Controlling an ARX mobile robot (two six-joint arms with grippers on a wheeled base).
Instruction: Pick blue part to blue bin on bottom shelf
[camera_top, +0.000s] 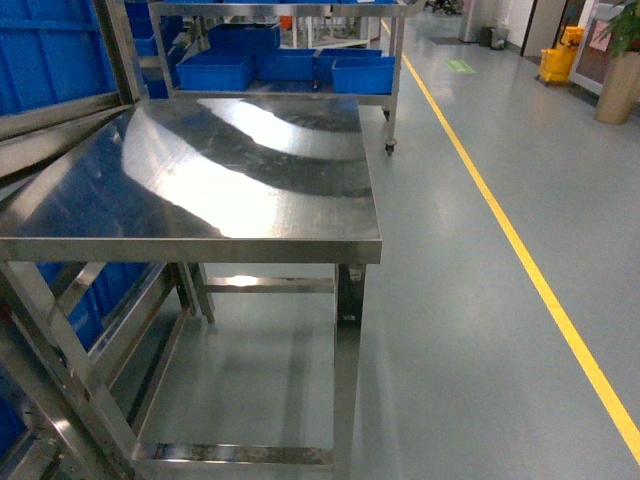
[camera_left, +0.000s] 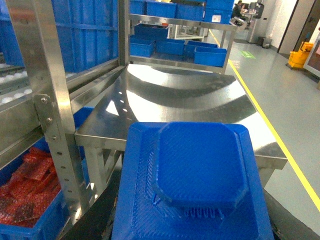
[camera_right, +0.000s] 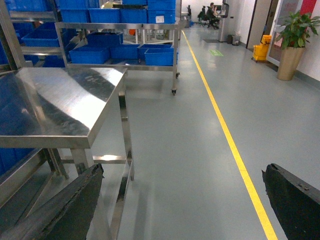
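The blue part (camera_left: 197, 160), a ribbed blue block with a raised eight-sided top, fills the lower middle of the left wrist view. My left gripper (camera_left: 192, 225) is shut on it, with only dark finger edges showing at either side. It hangs in front of the steel table's near edge, beside the rack post (camera_left: 50, 110). Low in the rack, a blue bin (camera_top: 95, 300) shows behind rails in the head view, its inside hidden. My right gripper (camera_right: 182, 200) is open over bare floor, holding nothing. Neither gripper shows in the head view.
A steel table (camera_top: 230, 170) stands ahead, with the rack on its left. A blue crate of red bubble-wrap packets (camera_left: 25, 185) sits low in the rack. A wheeled cart with several blue crates (camera_top: 290, 65) stands behind the table. A yellow floor line (camera_top: 520, 250) runs on the right.
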